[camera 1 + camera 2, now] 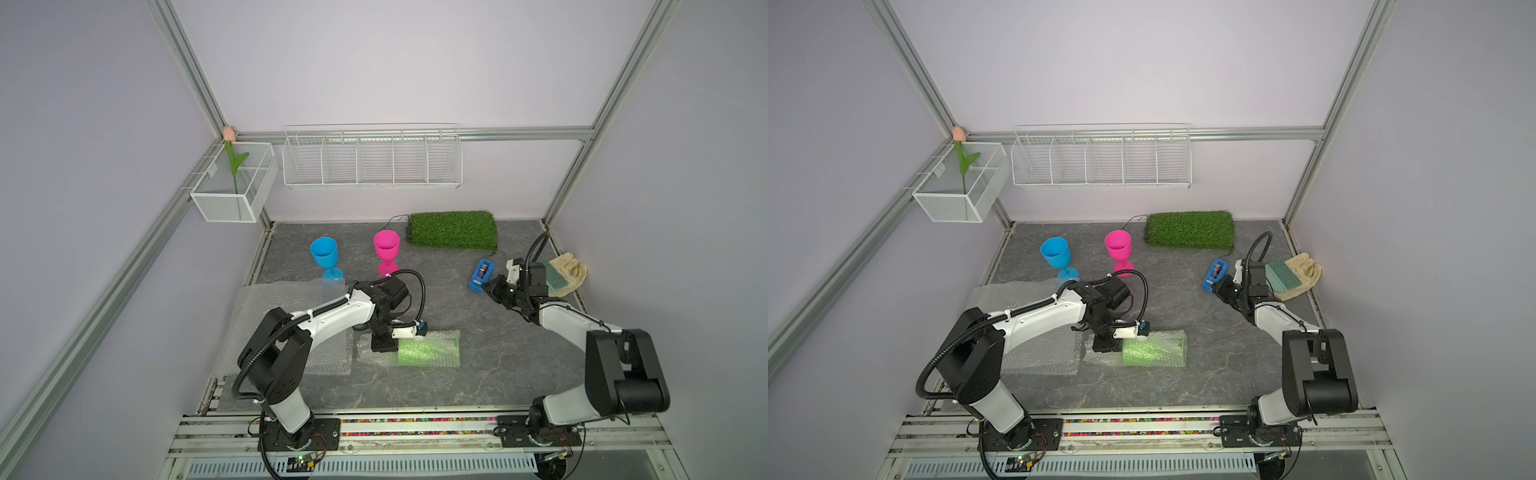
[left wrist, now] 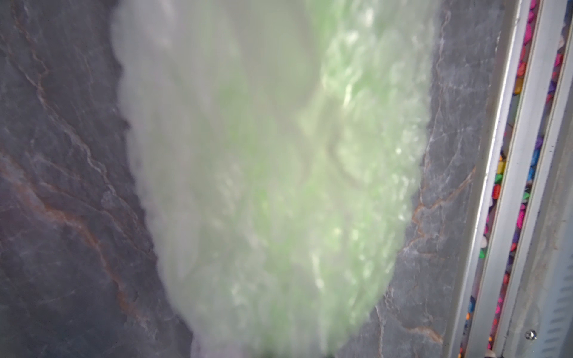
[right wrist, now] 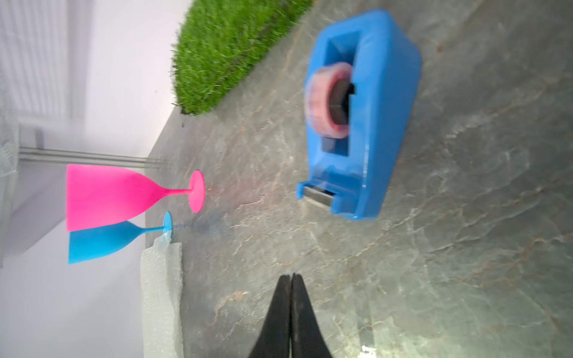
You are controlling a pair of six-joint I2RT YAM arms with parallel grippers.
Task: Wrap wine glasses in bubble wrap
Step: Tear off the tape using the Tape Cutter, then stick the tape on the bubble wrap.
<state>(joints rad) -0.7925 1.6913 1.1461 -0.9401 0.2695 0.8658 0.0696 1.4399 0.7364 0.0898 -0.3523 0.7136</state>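
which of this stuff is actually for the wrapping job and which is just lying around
For the job: green goblet, already wrapped; blue goblet; pink goblet; spare bubble wrap sheets; probably the tape dispenser.
Lying about: grass mat; glove; brush; tulip in mesh basket; wire rack.

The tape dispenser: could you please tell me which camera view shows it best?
The right wrist view: the tape dispenser sits close and large there, with its roll and cutter visible, though slightly blurred. Both top views show it small, from above. The left wrist view does not show it.
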